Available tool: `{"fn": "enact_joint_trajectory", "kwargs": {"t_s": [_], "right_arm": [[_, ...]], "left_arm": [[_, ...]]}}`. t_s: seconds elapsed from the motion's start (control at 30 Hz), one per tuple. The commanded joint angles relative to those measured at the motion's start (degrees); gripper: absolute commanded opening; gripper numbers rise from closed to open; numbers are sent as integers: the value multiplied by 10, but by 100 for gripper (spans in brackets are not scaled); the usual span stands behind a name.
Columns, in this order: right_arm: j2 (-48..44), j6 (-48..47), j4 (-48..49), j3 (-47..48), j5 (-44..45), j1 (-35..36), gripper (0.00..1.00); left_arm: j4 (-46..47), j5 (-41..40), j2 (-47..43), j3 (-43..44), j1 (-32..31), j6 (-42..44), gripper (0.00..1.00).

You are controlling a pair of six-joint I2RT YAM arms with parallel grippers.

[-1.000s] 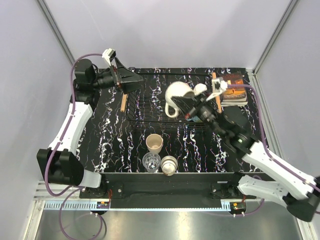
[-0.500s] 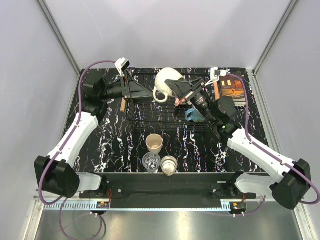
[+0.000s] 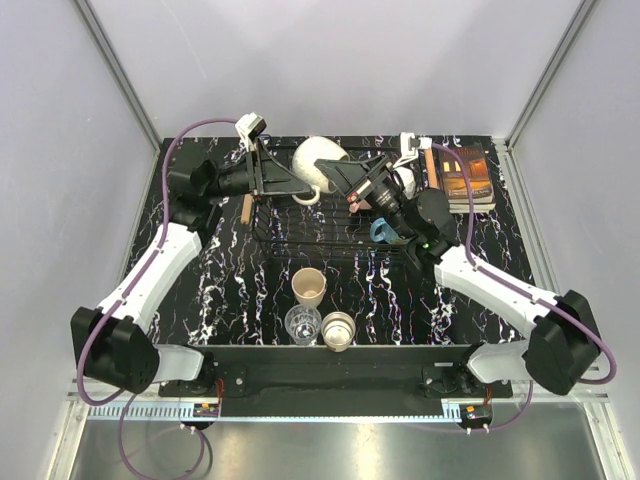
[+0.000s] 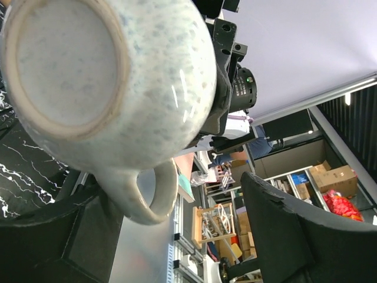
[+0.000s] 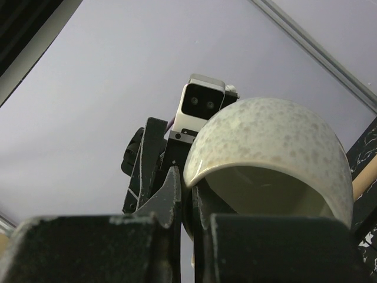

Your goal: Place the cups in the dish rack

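Note:
My right gripper (image 3: 335, 175) is shut on the rim of a speckled white mug (image 3: 315, 160) and holds it on its side, above the back of the black wire dish rack (image 3: 300, 238). In the right wrist view the jaws (image 5: 191, 203) pinch the mug wall (image 5: 265, 135). My left gripper (image 3: 298, 188) is open, right beside the mug; in the left wrist view the mug's base (image 4: 65, 65) fills the upper left of the frame and its handle (image 4: 154, 197) hangs between my fingers (image 4: 283, 230). A blue mug (image 3: 382, 232) lies in the rack. A cream cup (image 3: 309, 287), a glass tumbler (image 3: 303, 324) and another cup (image 3: 339, 331) stand on the table.
An orange-brown book (image 3: 462, 178) lies at the back right beside the rack's wooden handle (image 3: 433, 170). The other wooden handle (image 3: 247, 208) is at the rack's left end. Grey walls close the back and both sides.
My right arm has carried the white mug left and toward the back of the rack. My left gripper has swung right to meet it, staying open.

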Motion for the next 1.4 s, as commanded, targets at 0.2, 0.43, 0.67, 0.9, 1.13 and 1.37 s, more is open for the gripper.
{"fn": "enact_joint_trajectory", "kwargs": {"t_s": [0.2, 0.43, 0.67, 0.9, 1.13, 1.37], "right_arm": [[35, 28, 133, 48, -34, -2, 0], [50, 40, 133, 54, -46, 0, 0], [39, 51, 123, 41, -53, 1, 0], [-24, 18, 56, -1, -37, 1, 18], [-121, -44, -66, -49, 0, -7, 58], [-234, -128, -206, -59, 17, -12, 69]], "left_arm": [[56, -6, 12, 21, -14, -31, 71], [51, -11, 14, 26, -13, -22, 49], [9, -23, 20, 53, -7, 3, 3], [-32, -29, 21, 68, 24, 36, 0], [-171, -56, 30, 120, 43, 139, 0], [-455, -180, 58, 225, 39, 420, 0]]}}
